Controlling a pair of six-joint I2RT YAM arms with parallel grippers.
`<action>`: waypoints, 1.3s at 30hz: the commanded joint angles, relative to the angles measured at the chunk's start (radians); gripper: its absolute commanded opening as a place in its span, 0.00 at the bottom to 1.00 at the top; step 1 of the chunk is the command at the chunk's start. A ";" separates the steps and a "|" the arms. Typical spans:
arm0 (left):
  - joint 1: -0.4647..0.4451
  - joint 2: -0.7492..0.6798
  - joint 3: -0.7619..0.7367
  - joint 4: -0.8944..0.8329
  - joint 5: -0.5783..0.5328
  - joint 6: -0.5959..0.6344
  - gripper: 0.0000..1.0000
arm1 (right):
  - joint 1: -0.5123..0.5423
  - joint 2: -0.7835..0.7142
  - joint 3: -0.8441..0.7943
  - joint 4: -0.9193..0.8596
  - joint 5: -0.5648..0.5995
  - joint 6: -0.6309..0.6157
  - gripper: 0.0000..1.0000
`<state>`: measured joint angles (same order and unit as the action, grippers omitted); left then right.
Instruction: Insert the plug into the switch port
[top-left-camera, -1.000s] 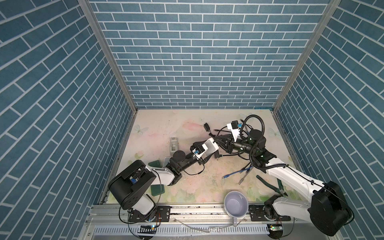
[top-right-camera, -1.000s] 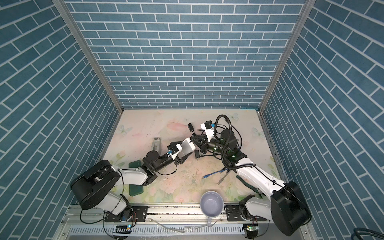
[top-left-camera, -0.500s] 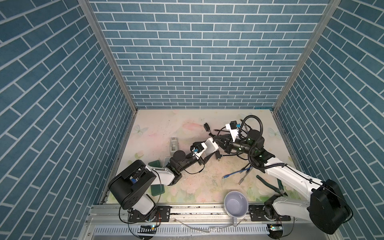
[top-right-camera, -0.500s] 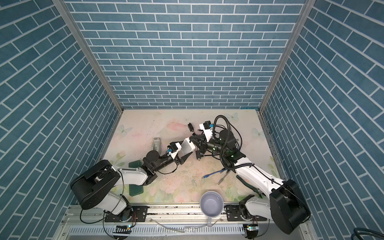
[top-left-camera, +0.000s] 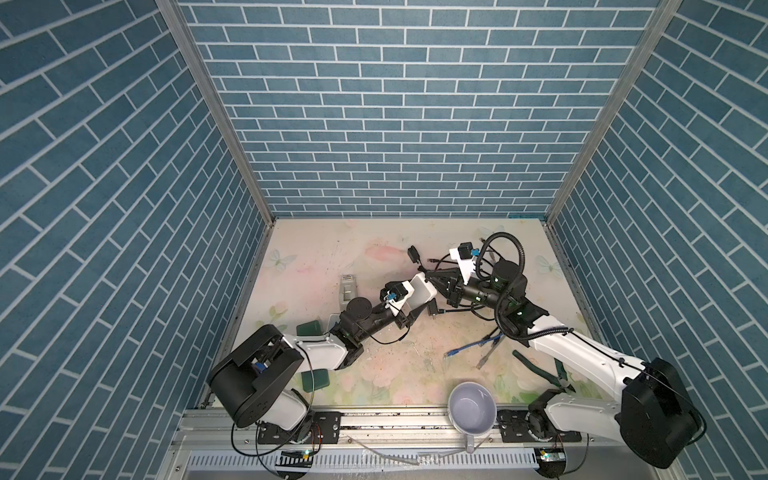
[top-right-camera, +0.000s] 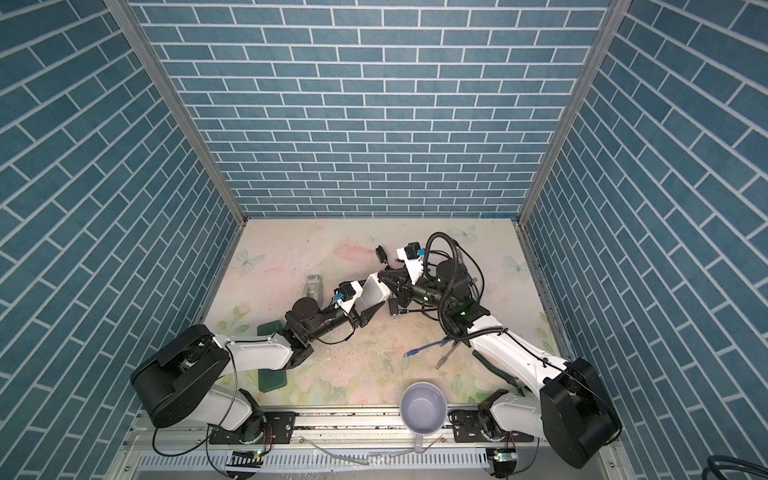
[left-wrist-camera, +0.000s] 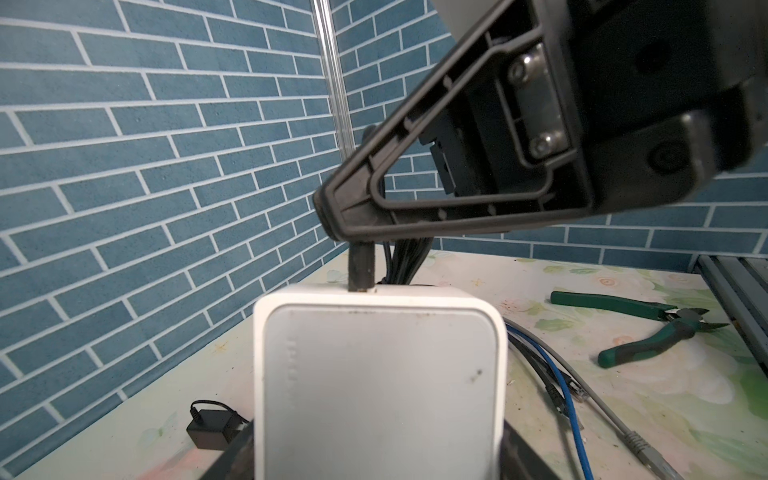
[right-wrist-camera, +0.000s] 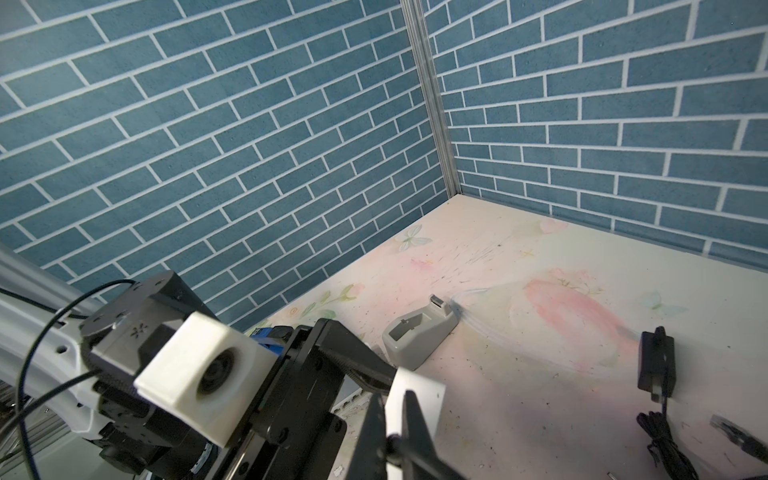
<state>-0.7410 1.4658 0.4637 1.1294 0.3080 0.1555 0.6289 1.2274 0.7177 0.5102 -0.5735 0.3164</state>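
**Desk:** Where was the switch (top-left-camera: 422, 291) when you checked?

**Me:** Up off the table (top-left-camera: 332, 249), carried by my left claw (top-left-camera: 419, 297). On the left wrist camera I saw its fingers (left-wrist-camera: 237, 457) on either side of the white casing, clamped against its flanks.

**Desk:** And the plug (left-wrist-camera: 360, 268)?

**Me:** My right claw (left-wrist-camera: 340, 220) was pinched tight on it. The black plug stood straight off the switch's far edge, with its end touching the casing. I couldn't tell how far in it sat.

**Desk:** Did the overhead cameras agree?

**Me:** Yes. In both top views I saw the two claws meeting tip to tip near the middle of the table, with the switch right at the join.

**Desk:** Anything lying close?

**Me:** Green-handled pliers (left-wrist-camera: 648, 328) and a blue cable (left-wrist-camera: 569, 399) lay on the table on my right arm's side, apart from the switch. A black power adapter (left-wrist-camera: 212, 428) lay on the table too. A grey tape dispenser (right-wrist-camera: 419, 332) stood beside my left arm.
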 joint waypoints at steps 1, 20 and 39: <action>-0.005 -0.083 0.109 0.189 0.022 0.028 0.44 | 0.035 0.039 -0.069 -0.152 -0.012 -0.005 0.00; 0.000 -0.120 0.071 0.039 -0.159 0.012 0.45 | 0.048 0.198 0.047 -0.189 0.067 0.002 0.00; 0.002 -0.122 0.227 -0.732 -0.528 -0.173 0.43 | -0.021 0.500 0.338 -0.228 -0.150 -0.040 0.02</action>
<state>-0.7414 1.3540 0.6456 0.4171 -0.1623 0.0753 0.6102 1.6875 1.0916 0.3737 -0.6930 0.3283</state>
